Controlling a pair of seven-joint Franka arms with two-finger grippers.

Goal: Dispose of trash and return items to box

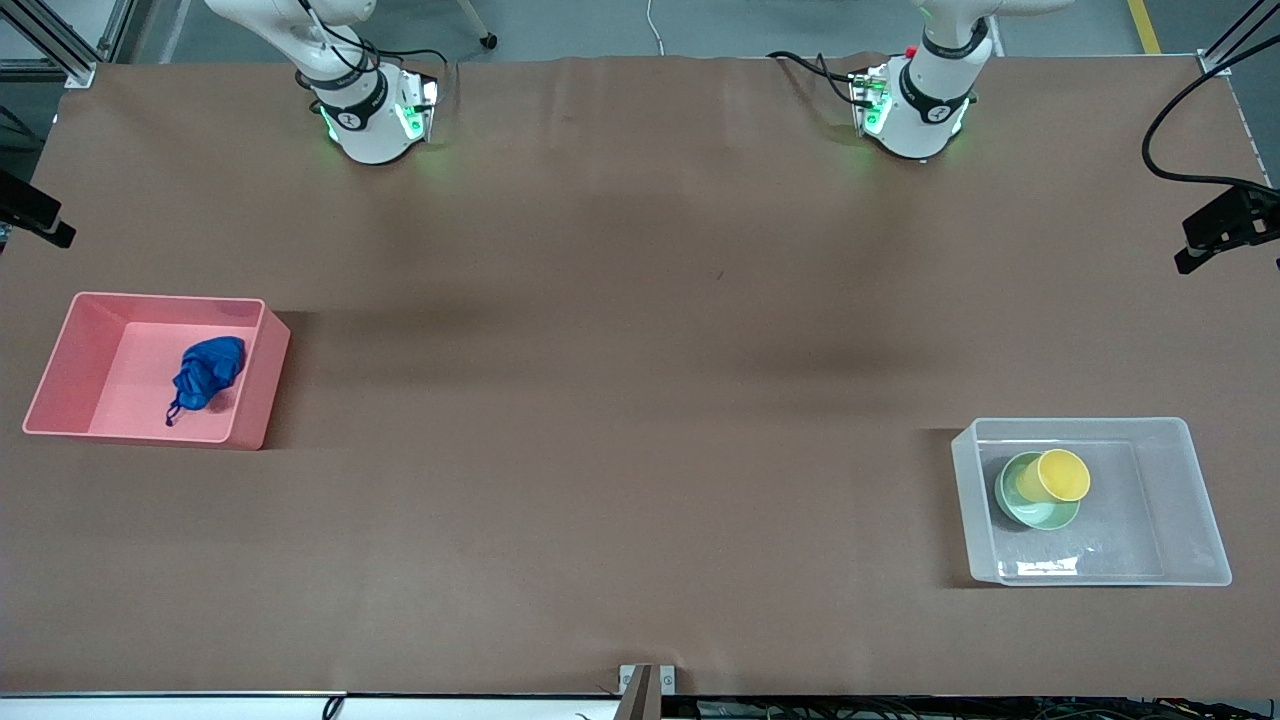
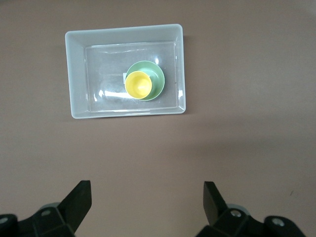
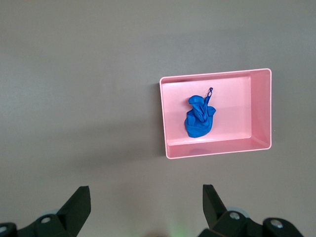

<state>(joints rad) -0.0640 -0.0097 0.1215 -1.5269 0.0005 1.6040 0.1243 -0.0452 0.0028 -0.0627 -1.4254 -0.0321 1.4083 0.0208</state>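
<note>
The bright-blue trash wad (image 1: 206, 374) (image 3: 199, 117) lies inside the pink bin (image 1: 70, 350) (image 3: 261, 106) at the right arm's end of the table. At the left arm's end stands the clear box (image 1: 1190, 500) (image 2: 74, 74); in it the yellow cup (image 1: 1055, 477) (image 2: 138, 85) leans in the mint-green bowl (image 1: 1030, 513) (image 2: 156, 79). My left gripper (image 2: 146, 195) hangs open high above bare table, with nothing between its fingers. Open and empty too, my right gripper (image 3: 146, 195) is high over bare table. The front view shows both arms' bases and grippers.
Brown table cover (image 1: 640, 400) spreads wide between the two bins. Black grippers hang over both table ends. A small metal bracket (image 1: 647, 685) sits at the table edge nearest the front camera.
</note>
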